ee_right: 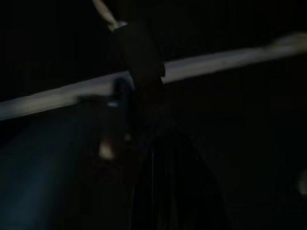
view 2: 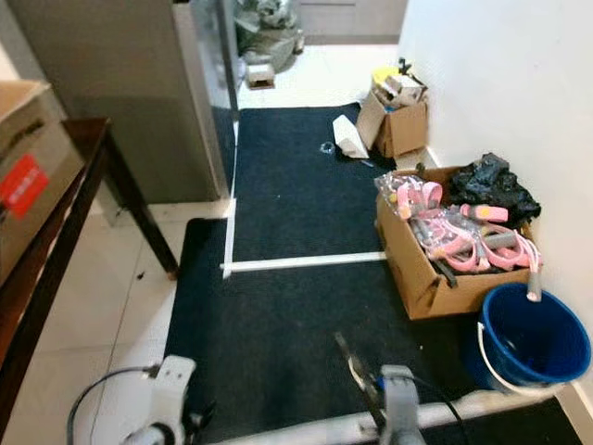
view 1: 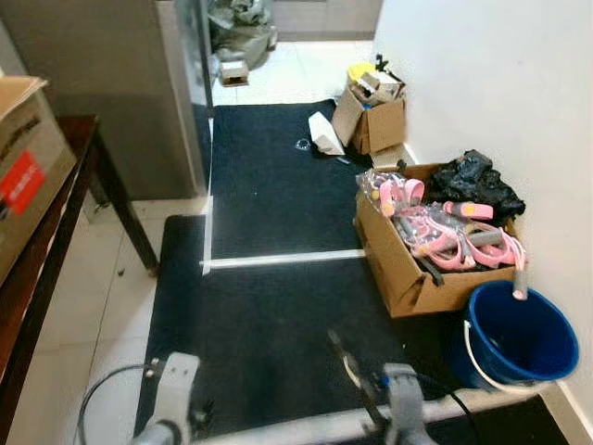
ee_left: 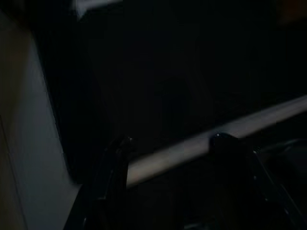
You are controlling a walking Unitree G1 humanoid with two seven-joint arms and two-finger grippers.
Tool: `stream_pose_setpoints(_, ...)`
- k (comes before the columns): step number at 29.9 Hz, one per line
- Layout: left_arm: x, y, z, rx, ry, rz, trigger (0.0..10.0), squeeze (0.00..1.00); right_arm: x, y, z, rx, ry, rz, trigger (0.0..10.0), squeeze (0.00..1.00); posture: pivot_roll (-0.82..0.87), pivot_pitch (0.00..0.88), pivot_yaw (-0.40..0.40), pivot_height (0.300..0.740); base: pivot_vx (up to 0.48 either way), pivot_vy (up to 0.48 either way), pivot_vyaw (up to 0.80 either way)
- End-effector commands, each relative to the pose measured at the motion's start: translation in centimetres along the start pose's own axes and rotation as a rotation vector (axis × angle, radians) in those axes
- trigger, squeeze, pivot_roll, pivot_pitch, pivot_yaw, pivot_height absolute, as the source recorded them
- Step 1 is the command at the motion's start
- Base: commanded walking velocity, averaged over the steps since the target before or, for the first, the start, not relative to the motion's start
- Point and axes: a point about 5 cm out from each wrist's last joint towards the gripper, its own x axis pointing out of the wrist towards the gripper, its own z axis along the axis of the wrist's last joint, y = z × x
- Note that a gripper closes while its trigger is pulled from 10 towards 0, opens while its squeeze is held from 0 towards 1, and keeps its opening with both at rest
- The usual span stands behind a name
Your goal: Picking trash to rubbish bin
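A blue bucket (view 1: 519, 336) with a white handle stands on the floor at the near right, against the white wall. Far down the black mat (view 1: 269, 185) lies a white crumpled piece of trash (view 1: 324, 134), with a small ring-shaped scrap (view 1: 303, 144) beside it. Both arms hang low at the near edge of the mat, far from the trash. My left arm (view 1: 171, 394) is at the near left; in the dark left wrist view my left gripper (ee_left: 170, 143) is open with nothing in it. My right gripper (view 1: 357, 375) hangs left of the bucket.
An open cardboard box (view 1: 408, 269) of pink items and a black bag sits just behind the bucket. A smaller cardboard box (view 1: 375, 120) stands next to the white trash. A dark wooden table (view 1: 56, 232) carrying a carton is on the left, and a grey cabinet (view 1: 120, 83) behind it.
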Motion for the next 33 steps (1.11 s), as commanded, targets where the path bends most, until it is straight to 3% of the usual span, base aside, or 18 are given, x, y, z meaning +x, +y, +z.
stream_pose_setpoints(1,-0.50,-0.15,-1.54,-0.007,0.053,-0.002,10.0,0.00,0.13,0.53,0.58,0.005,-0.015,0.013,10.0,0.00,-0.04,0.102,0.003,0.740,0.469,0.000,0.00)
stream_pose_setpoints(24,-0.57,-0.03,-1.66,-0.002,0.057,0.010,10.0,0.00,0.17,0.81,0.69,-0.002,-0.015,0.022,10.0,0.00,-0.04,0.096,0.004,0.740,0.466,0.000,0.00)
stream_pose_setpoints(33,-0.71,0.19,-1.97,0.009,0.068,0.037,10.0,0.00,0.18,0.82,0.71,-0.013,-0.012,0.028,10.0,0.00,-0.04,0.092,0.001,0.740,0.000,0.000,0.00)
